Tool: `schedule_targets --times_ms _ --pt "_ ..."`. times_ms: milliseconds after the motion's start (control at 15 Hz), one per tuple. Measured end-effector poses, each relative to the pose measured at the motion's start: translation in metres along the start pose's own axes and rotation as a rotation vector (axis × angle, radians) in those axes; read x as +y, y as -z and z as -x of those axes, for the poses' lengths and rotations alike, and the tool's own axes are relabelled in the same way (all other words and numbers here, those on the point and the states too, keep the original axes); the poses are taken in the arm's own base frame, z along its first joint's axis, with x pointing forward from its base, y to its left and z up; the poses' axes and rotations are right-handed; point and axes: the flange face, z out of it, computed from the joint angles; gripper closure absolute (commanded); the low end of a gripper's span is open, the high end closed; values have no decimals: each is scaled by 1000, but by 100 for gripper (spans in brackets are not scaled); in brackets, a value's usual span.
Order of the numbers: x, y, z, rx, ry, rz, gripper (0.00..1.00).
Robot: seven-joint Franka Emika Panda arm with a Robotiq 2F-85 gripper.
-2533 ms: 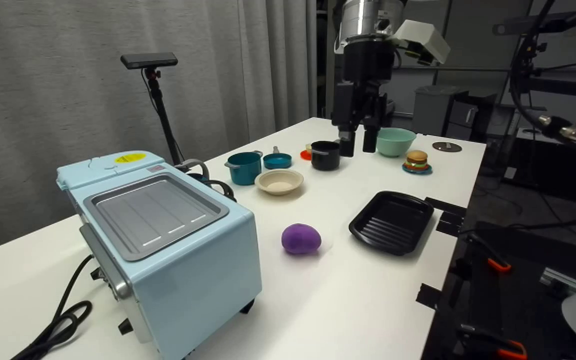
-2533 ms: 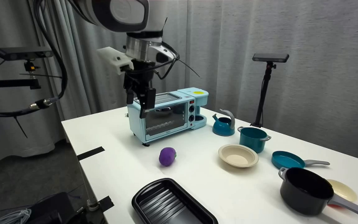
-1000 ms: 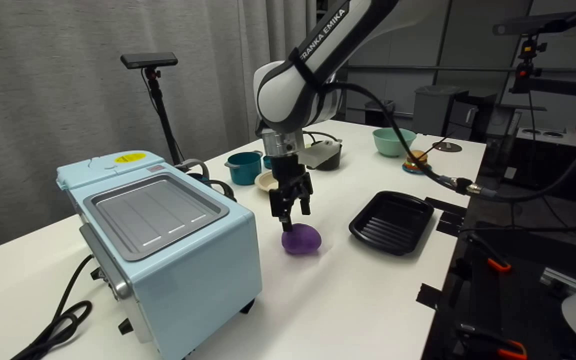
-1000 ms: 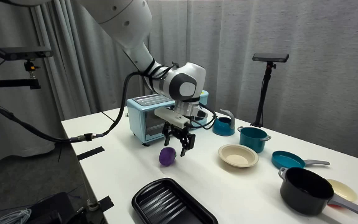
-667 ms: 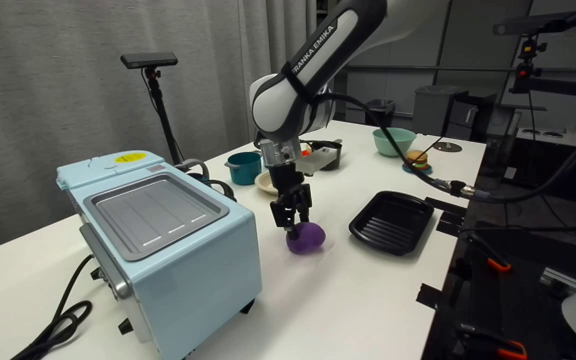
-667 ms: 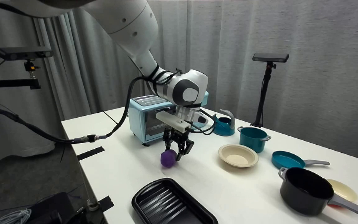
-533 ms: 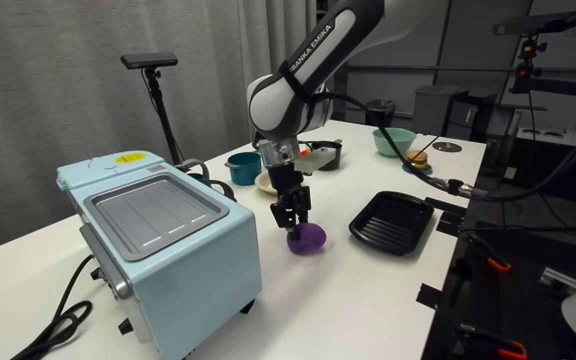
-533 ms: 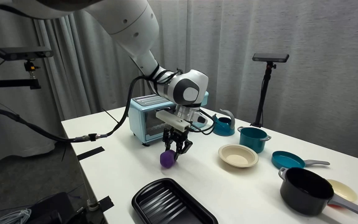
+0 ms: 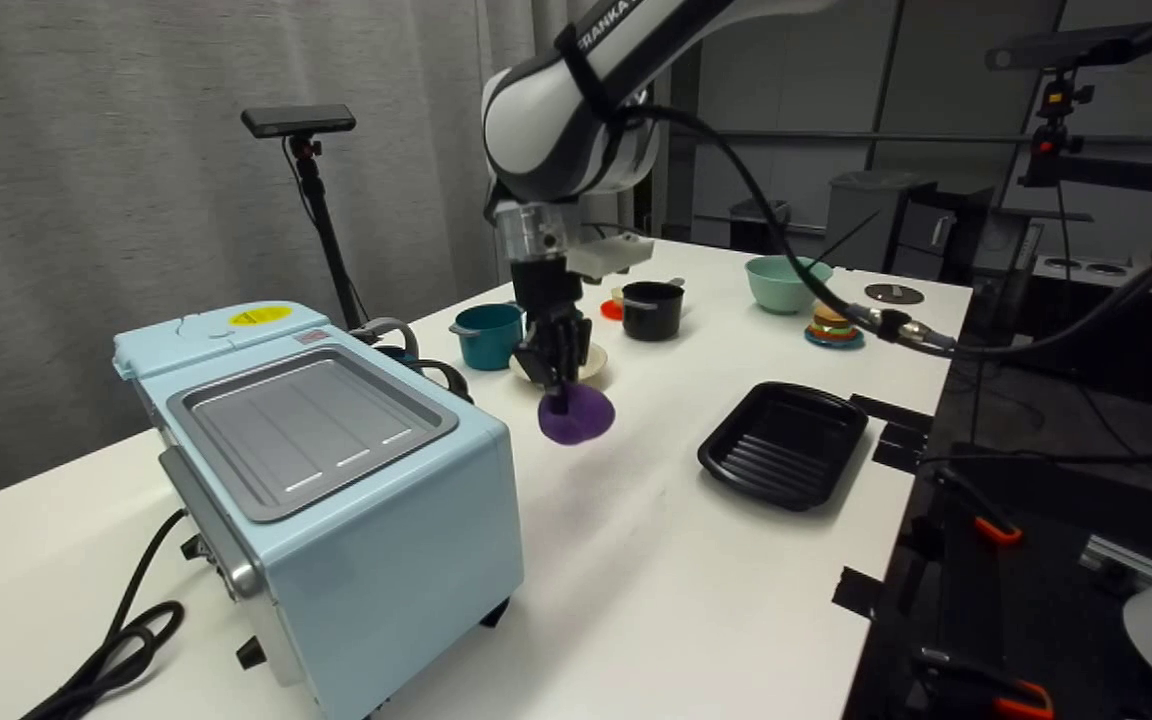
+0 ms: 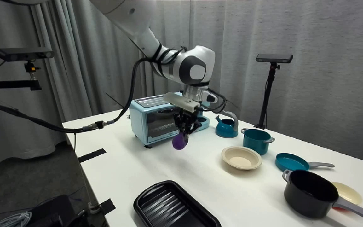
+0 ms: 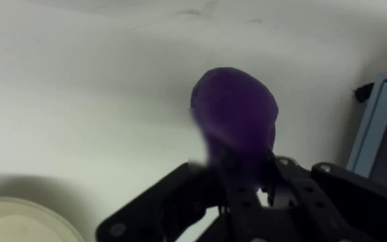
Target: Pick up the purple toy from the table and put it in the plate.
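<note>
The purple toy (image 9: 582, 416) hangs above the white table (image 9: 696, 570), pinched by its upper end in my gripper (image 10: 184, 135). In the wrist view the toy (image 11: 237, 101) juts out past the dark fingers, which close around its near end; blur and shadow hide the fingertips there. The cream plate (image 10: 240, 157) lies on the table to the right of the held toy in an exterior view, with nothing in it. My gripper partly covers the plate (image 9: 593, 364) in an exterior view. At the wrist view's lower left corner, part of the plate (image 11: 22, 232) shows.
A light blue toaster oven (image 9: 416, 500) stands close beside the arm. A black ridged tray (image 9: 786, 445) lies near the table edge. Beyond the plate are a teal pot (image 10: 256, 142), a kettle (image 10: 226, 127), a teal pan (image 10: 291, 162) and a black pot (image 10: 310, 194).
My open gripper came down over the purple toy, shut on it, and has lifted it off the table. Over the last half second both rose and shifted slightly toward the plate.
</note>
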Motion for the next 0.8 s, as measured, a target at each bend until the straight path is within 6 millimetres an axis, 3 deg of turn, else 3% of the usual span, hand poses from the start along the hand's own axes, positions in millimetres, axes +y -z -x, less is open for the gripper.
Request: schedule_targets --times_ms 267,400,600,800 --pt "2 101 -9 188 -1 5 96" --pt "12 138 -17 279 -16 11 96" --pt "44 166 -33 383 -56 40 96" --pt "93 166 -49 440 -121 88 96"
